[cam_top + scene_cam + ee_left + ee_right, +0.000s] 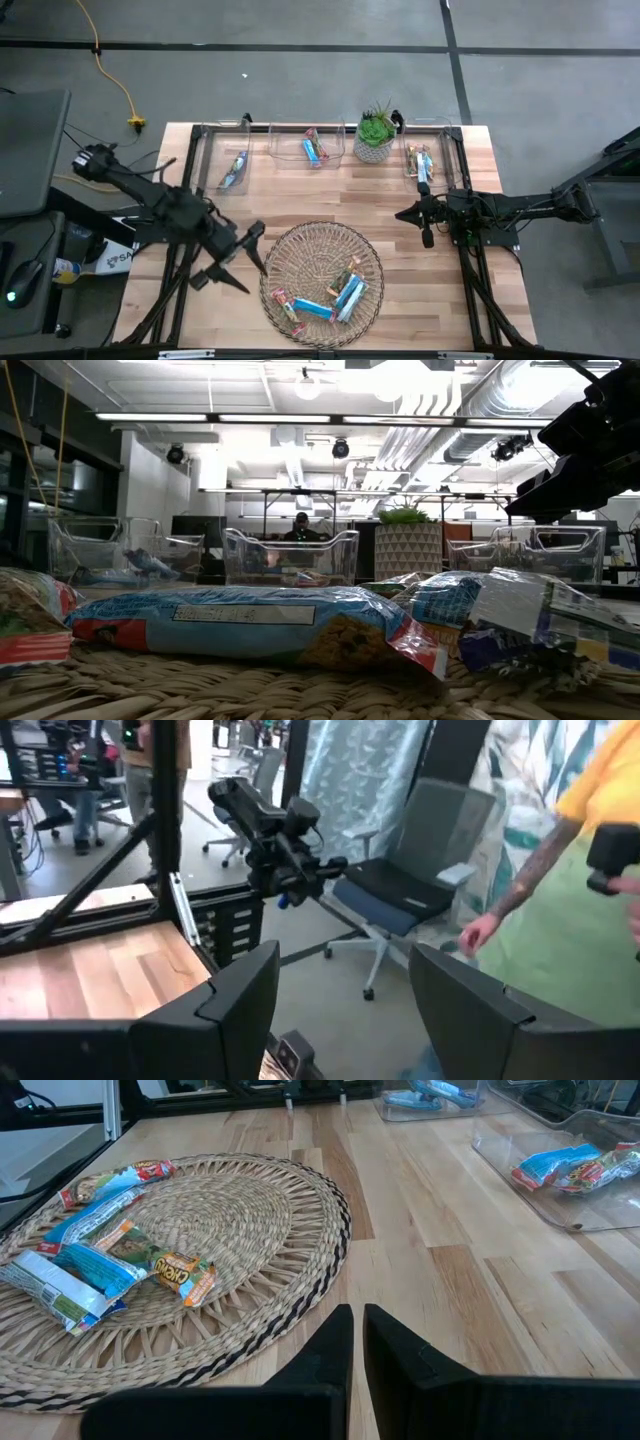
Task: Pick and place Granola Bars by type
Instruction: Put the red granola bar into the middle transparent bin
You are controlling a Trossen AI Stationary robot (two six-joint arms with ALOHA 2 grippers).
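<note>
overlapping granola bars (330, 300) in basket (300, 245); right end effector (358, 1330) closed, empty

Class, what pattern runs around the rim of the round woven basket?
A dark, near-black band circles the pale woven basket at its rim, clearest in the right wrist view.

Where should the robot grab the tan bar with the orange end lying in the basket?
Take the tan bar across its narrow middle, from straight above. It lies flat on the woven basket, its orange end free of the blue bars, so fingers can straddle its long sides.
</note>
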